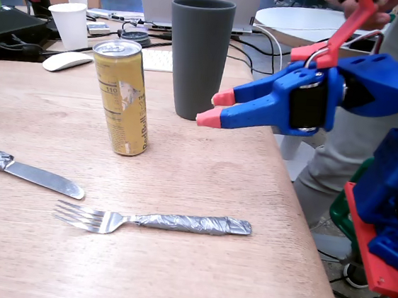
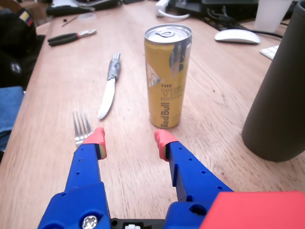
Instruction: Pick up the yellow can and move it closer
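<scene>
Hovering above the counter [image 1: 201,192], the pincer [image 2: 128,142] is sitting released and empty, tips aimed toward the yellow can [image 2: 167,76], presumably lining up a side grasp. Can is standing upright ahead of it (grey cup [image 1: 198,56] close by, so approach room is looking tight), well apart from the tips.

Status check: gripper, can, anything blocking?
Gripper open, empty, short of can. Can upright on table, untouched. Grey cup close beside the can; fork off to the left.
</scene>
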Robot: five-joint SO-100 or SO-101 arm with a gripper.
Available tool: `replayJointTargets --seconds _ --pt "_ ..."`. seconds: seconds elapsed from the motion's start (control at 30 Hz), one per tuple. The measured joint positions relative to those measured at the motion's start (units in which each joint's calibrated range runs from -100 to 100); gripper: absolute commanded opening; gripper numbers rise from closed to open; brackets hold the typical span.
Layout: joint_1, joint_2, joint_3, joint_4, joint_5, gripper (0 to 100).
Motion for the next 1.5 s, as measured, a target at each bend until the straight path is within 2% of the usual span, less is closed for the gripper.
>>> replayJointTargets --seconds 1.5 --pt "0.1 -0.1 0.0 0.0 0.0 23"
